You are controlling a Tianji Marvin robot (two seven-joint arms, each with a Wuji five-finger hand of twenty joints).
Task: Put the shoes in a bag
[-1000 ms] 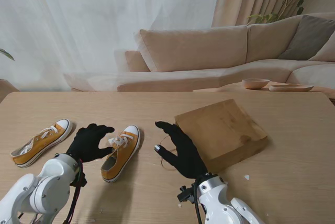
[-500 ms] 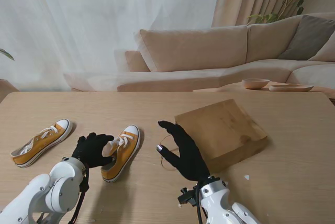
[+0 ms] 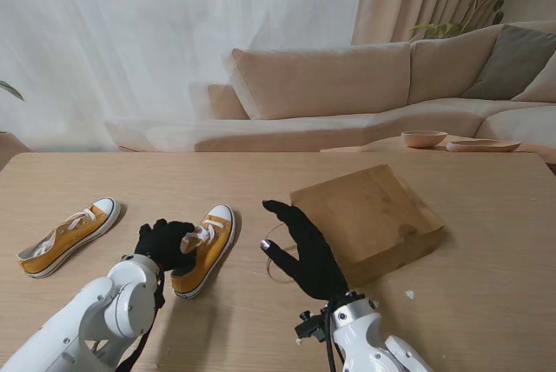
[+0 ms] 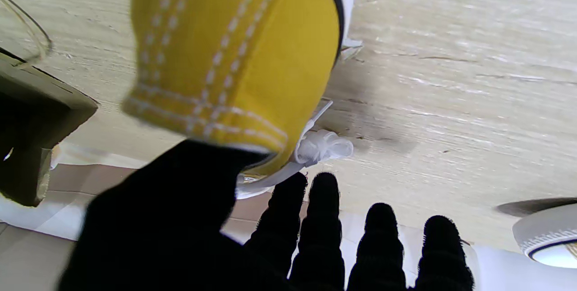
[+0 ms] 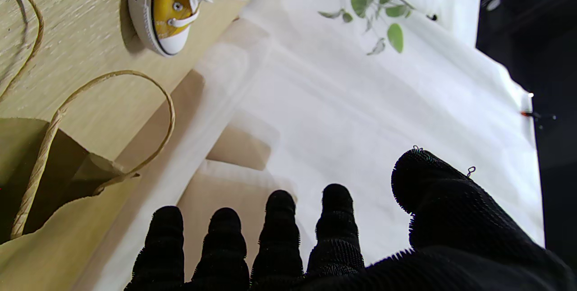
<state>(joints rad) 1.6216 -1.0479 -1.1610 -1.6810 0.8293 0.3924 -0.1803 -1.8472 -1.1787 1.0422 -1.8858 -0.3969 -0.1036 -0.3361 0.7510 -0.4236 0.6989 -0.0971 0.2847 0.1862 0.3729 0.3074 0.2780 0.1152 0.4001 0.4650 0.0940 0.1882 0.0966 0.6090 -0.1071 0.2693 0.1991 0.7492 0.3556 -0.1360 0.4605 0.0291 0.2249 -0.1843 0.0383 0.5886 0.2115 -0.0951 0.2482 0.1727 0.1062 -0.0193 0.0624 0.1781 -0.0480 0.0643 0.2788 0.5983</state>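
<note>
- our left hand (image 3: 165,244) fingers (image 4: 315,219) are just closing at the ankle opening of the near shoe (image 3: 201,250), soft light canvas, so we'd pinch the stiffer heel collar
- right hand (image 3: 306,253) fingers are spread, holding nothing, beside the paper bag (image 3: 369,220) mouth

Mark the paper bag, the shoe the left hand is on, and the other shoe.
paper bag (image 3: 369,215), stand view, on its broad upper face.
shoe the left hand is on, stand view, on the yellow side by the laces.
other shoe (image 3: 68,237), stand view, on the laced middle.
left hand (image 3: 165,244), stand view, on its back.
</note>
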